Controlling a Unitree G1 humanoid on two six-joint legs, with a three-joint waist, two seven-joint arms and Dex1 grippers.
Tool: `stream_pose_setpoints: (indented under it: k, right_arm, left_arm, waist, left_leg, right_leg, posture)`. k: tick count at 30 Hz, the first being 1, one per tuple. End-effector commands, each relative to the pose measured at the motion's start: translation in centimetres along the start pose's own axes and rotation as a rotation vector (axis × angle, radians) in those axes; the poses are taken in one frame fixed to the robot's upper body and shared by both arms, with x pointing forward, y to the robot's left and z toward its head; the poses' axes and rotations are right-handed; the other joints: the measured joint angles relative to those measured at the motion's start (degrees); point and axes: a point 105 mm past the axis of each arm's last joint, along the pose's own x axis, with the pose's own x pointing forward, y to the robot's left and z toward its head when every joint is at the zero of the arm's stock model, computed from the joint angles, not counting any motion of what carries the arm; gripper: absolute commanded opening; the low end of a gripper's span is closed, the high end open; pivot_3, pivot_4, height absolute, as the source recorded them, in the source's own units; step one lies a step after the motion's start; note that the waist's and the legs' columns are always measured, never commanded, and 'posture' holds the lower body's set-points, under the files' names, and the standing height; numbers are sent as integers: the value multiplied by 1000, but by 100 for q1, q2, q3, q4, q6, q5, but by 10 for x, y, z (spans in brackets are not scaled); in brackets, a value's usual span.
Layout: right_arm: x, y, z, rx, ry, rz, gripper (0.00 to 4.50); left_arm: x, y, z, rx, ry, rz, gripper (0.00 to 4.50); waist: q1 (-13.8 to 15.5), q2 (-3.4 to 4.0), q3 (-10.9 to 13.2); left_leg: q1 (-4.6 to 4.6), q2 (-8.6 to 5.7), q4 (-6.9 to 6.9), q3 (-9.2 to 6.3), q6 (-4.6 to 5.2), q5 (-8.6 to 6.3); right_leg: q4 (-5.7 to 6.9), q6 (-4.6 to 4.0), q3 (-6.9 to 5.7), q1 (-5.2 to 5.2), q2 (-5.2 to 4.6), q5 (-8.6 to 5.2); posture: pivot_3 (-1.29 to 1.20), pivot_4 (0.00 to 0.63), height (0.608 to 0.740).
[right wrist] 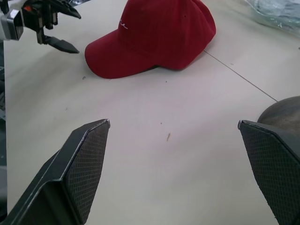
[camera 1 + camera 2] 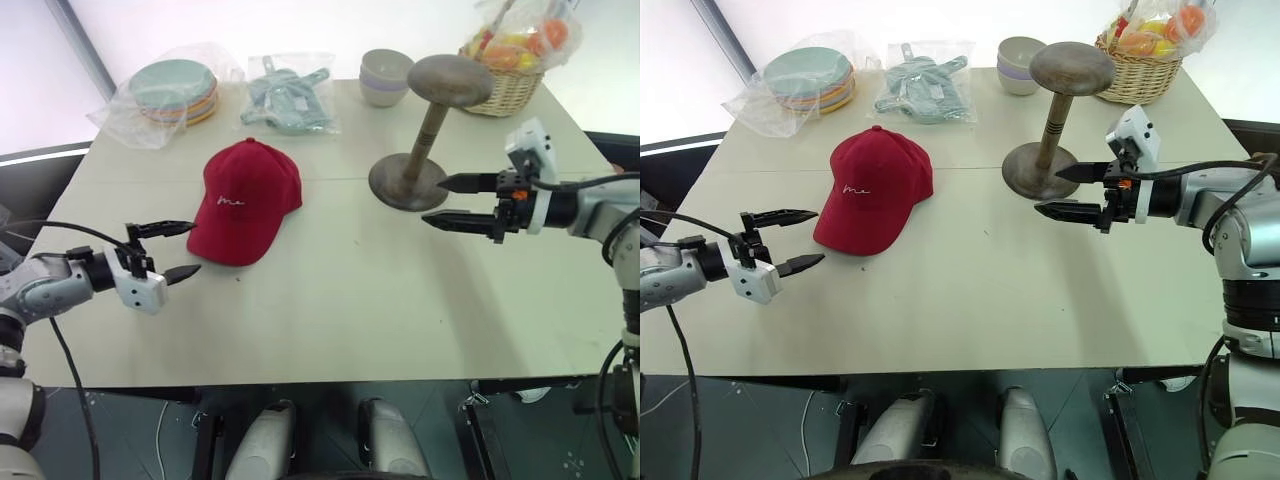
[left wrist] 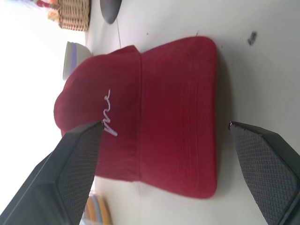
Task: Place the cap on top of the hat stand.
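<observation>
The cap [image 2: 245, 200] is lying flat on the tabletop [image 2: 330, 310], left of the middle, its brim pointing toward the near edge and its white embroidery facing the same way. The hat stand [image 2: 425, 130] is standing upright to the right of it, well apart, its round base resting on the tabletop and its domed top sitting bare.

The left hand [image 2: 180, 250] is hovering near the near-left part of the tabletop, just beside the brim of the cap but not touching it. Its two black fingers are spreading wide, with nothing between them; in the left wrist view the cap is lying ahead of the gap.

The right hand [image 2: 447, 202] is hanging over the right side of the tabletop, just in front of the hat stand's base, pointing toward the middle. Its fingers are also standing wide apart and gripping nothing.

Along the far edge, a bagged stack of plates [image 2: 175, 90] is sitting at the far-left corner, a bag of pale green utensils [image 2: 288, 95] next to it, stacked pale bowls [image 2: 385, 75] behind the hat stand, and a wicker basket [image 2: 510, 85] of wrapped fruit at the far-right corner.
</observation>
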Motion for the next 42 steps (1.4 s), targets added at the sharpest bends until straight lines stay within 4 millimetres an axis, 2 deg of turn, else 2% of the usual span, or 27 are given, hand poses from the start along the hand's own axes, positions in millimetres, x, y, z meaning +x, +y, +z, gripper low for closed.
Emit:
stream_pose_setpoints:
  k: [1,5,10,14,17,24,30,34,36,38,40,42]
  right_arm:
    - [-2,0,13,-44,-34,-8,4500]
    - [-5,-1,14,-49,-33,-22,4500]
    - [-8,-2,13,-48,-31,-39,4500]
    - [-10,-2,13,-49,-33,-50,4500]
    - [-11,-3,13,-51,-35,-59,4500]
    - [-10,-6,13,-54,-42,-71,4500]
    - [-10,-7,12,-52,-44,-72,4500]
    - [-13,-10,11,-53,-45,-89,4500]
    - [-18,-16,12,-59,-46,-114,4500]
    - [-28,-26,15,-70,-47,-166,4500]
    - [-42,-40,20,-85,-47,-231,4500]
    - [-50,-49,22,-95,-43,-265,4500]
  left_arm:
    - [11,2,-1,13,-1,-2,4466]
    - [29,1,-2,15,2,6,4466]
    - [51,14,-8,58,37,86,4466]
    - [60,19,-9,92,41,120,4466]
    - [63,21,-8,86,36,143,3643]
    - [66,35,-12,104,56,211,18]
    - [67,45,-17,101,92,252,18]
    - [69,68,-27,109,175,314,18]
    - [67,90,-26,114,183,369,18]
    - [63,122,-27,136,216,432,18]
    - [59,168,-26,192,264,516,18]
    - [58,198,-19,223,278,572,18]
  waist:
    - [1,0,0]
    - [4,0,0]
    - [-2,-1,0]
    - [0,-2,-1]
    - [-1,-1,-1]
    - [10,-2,-1]
    - [3,-3,-1]
    - [9,-3,-1]
    - [7,-3,-1]
    - [21,-6,0]
    - [26,-10,3]
    - [15,-10,3]
  left_leg:
    - [0,0,0,0,0,0]
    - [0,-1,2,0,0,0]
    - [0,-1,2,0,0,0]
    - [0,-1,2,1,0,0]
    - [0,-1,1,1,0,0]
    - [0,-1,2,0,0,1]
    - [0,-2,2,0,0,1]
    - [0,-2,4,0,0,1]
    - [-1,-2,4,0,0,1]
    - [-3,-2,4,-2,0,1]
    - [-7,-3,11,-4,0,1]
    - [-14,-6,14,-5,0,1]
  right_leg:
    - [0,0,0,0,0,0]
    - [1,0,-1,1,1,0]
    - [2,0,-1,0,4,0]
    - [2,0,-1,1,4,0]
    - [2,0,-1,0,4,0]
    - [2,1,0,0,4,0]
    - [3,1,0,0,3,0]
    - [4,1,0,1,3,0]
    - [3,1,0,0,3,0]
    - [3,1,-1,-1,3,0]
    - [4,1,-4,-1,3,0]
    - [1,7,-4,-2,2,3]
  posture:
    - [0,150,740]
    - [0,150,740]
    - [0,150,740]
    - [0,150,740]
    - [0,150,740]
    - [0,150,740]
    - [0,150,740]
    - [0,150,740]
    - [0,150,740]
    - [0,150,740]
    - [0,150,740]
    - [0,150,740]
